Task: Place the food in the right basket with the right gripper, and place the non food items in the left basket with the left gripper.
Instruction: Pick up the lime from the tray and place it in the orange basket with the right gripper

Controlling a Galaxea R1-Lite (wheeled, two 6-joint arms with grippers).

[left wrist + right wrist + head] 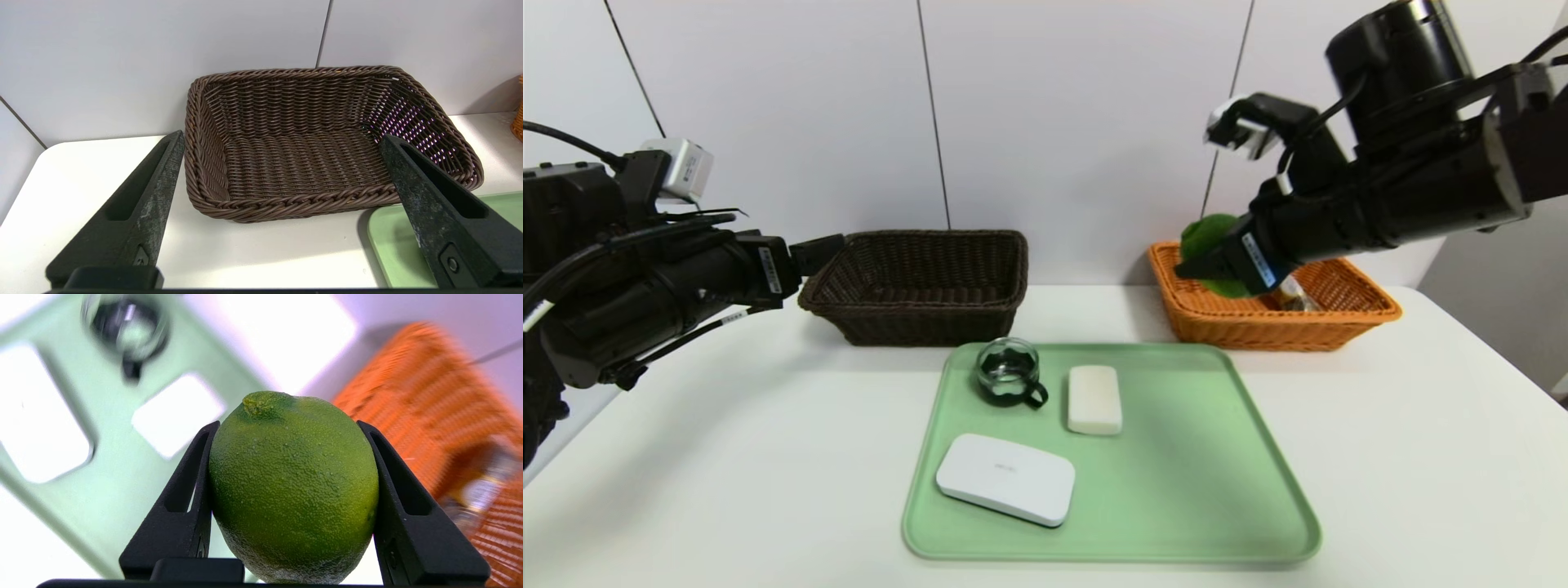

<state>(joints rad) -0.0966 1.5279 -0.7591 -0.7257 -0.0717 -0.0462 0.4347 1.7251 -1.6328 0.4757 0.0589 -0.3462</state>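
Placement of the lime (292,486) into the orange basket (1347,314) is the step in hand, as I judge it. The right gripper (1217,261) clamps the fruit between both black fingers (186,506), stem end pointing away from the wrist, and holds it in the air above the basket's near-left corner. To do this well, the arm should carry the lime further in over the basket's open middle, lower it close to the wicker floor, and only then part the fingers; a round fruit released from a height or over the rim would likely bounce or roll out. A wrapped item (1294,296) already lies in the basket, so aiming beside it seems wise.

The right arm reaches in from the upper right, forearm sloping down and leftward.

The left gripper (282,143) hovers just in front of the dark brown basket (327,139), fingers spread wide and holding nothing, its arm stretched level from the left.

On the green tray (1201,490) wait a glass cup (1009,371), a white soap bar (1094,398) and a flat white device (1006,478).
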